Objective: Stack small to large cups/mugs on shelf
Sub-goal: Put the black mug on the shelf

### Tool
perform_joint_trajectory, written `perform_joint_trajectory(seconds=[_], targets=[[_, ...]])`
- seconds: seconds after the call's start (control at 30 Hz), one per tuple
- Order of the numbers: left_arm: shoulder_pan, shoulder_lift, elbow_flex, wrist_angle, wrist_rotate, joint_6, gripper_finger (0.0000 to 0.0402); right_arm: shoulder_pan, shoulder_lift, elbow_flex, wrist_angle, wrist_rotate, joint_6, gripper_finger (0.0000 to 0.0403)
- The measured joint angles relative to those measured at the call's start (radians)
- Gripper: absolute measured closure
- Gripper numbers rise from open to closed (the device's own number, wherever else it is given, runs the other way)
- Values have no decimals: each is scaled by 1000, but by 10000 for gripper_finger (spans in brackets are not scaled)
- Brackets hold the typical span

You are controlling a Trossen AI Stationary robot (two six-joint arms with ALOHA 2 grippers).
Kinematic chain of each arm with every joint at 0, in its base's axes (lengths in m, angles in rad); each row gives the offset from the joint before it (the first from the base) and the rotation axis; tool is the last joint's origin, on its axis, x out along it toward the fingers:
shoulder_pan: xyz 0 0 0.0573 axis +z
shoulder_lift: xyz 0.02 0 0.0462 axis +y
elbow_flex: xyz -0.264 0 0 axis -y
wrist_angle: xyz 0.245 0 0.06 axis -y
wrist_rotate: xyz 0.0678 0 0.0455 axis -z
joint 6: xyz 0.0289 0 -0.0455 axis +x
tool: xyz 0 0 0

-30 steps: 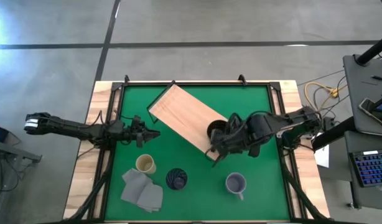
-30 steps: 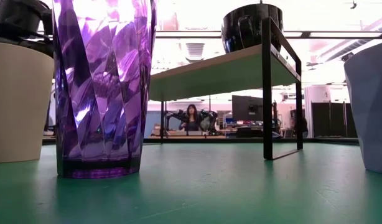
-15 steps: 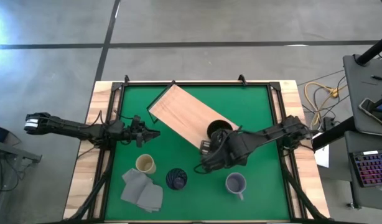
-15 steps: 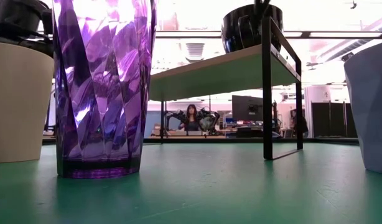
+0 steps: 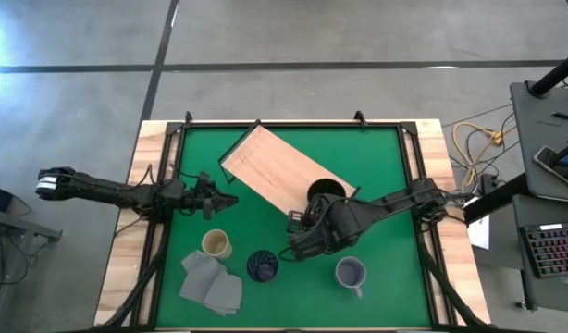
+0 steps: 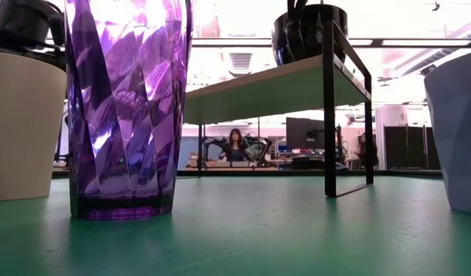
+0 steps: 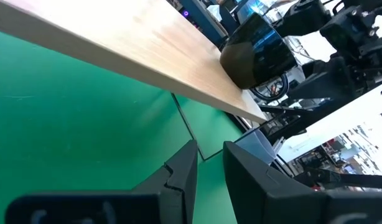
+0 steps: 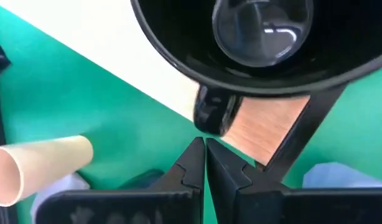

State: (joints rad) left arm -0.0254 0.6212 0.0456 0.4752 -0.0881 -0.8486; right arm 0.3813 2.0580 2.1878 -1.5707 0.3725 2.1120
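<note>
The black-green mug [image 5: 326,192] stands upright on the right end of the light-wood shelf [image 5: 275,166]; it also shows in the low view [image 6: 308,32]. My right gripper [image 5: 301,237] hovers shut and empty over the mat just near of that shelf end, its fingertips [image 8: 205,149] below the mug's handle [image 8: 213,115]. The cream-tan cup [image 5: 216,244], the purple tumbler [image 5: 262,266] and the lavender-grey mug [image 5: 350,273] stand on the green mat. My left gripper [image 5: 225,200] waits slightly open and empty at the mat's left, left of the shelf.
A folded grey cloth [image 5: 212,282] lies at the near left beside the cream cup. The shelf lies slantwise from the far middle to the right middle of the green mat [image 5: 376,157], on black legs [image 6: 328,115]. A monitor and a person show in the room behind.
My right gripper has drawn away from the black-green mug, toward the table's left and near edges, nearer the purple tumbler. The mug has stayed upright on the shelf.
</note>
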Motion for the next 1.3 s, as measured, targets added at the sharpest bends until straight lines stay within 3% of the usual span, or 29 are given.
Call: perform_joint_trajectory(seconds=[0.47, 0.77, 1.3], targets=[[0, 2, -4, 0, 9, 1, 339, 9, -15, 9, 0, -58, -97, 394], [0, 6, -4, 0, 9, 24, 339, 9, -13, -40, -1, -93, -78, 394], [0, 6, -4, 2, 10, 26, 339, -8, -13, -58, 0, -31, -44, 394]])
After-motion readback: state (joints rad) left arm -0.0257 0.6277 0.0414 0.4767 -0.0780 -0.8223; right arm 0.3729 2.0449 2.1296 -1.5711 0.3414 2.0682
